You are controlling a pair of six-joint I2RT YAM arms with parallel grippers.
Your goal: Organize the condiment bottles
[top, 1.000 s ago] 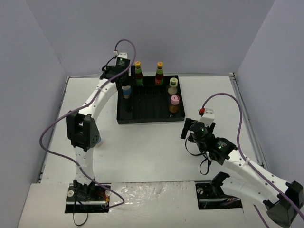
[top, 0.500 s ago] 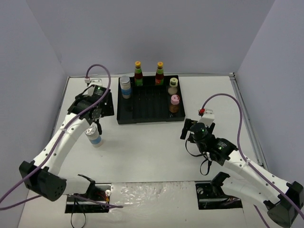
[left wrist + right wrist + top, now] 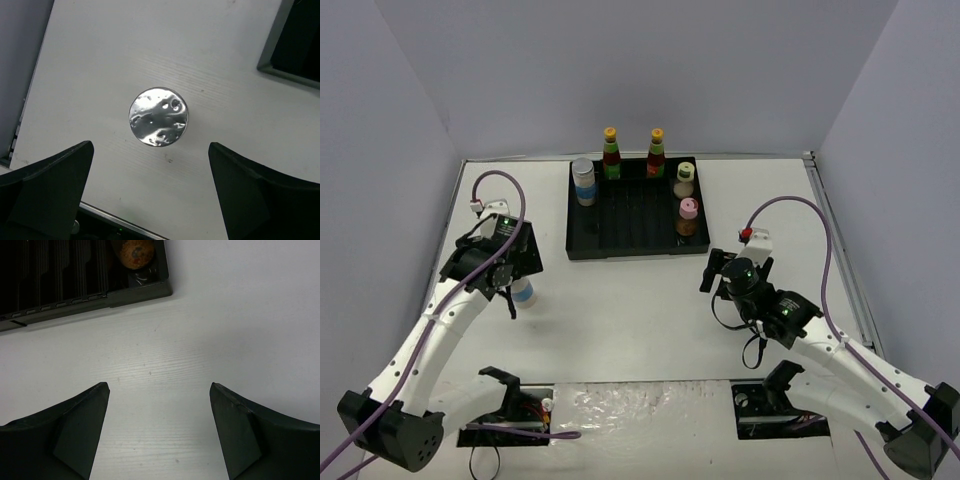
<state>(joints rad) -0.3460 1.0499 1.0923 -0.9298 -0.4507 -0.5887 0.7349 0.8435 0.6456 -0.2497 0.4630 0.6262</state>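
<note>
Hovering above a silver-capped blue-labelled jar [image 3: 523,292] with the left jaws spread wide, clear of its shiny cap [image 3: 158,116] on both sides and gripping nothing. Finding that jar upright on the white counter [image 3: 620,315], out to the left of the black ridged tray [image 3: 630,215] and apart from it. Holding 5 more bottles in the tray: a second silver-capped jar [image 3: 583,182] at the far left corner, a slim yellow-orange-capped bottle [image 3: 611,155] and a second slim bottle [image 3: 656,153] along the far edge, a cream yellow-capped bottle [image 3: 684,180] and a pink-capped bottle [image 3: 688,218] down the right side, all upright. Hanging over the counter just off the tray's near right corner with the right jaws open too, dark fingers [image 3: 75,425] well apart and nothing between them
</note>
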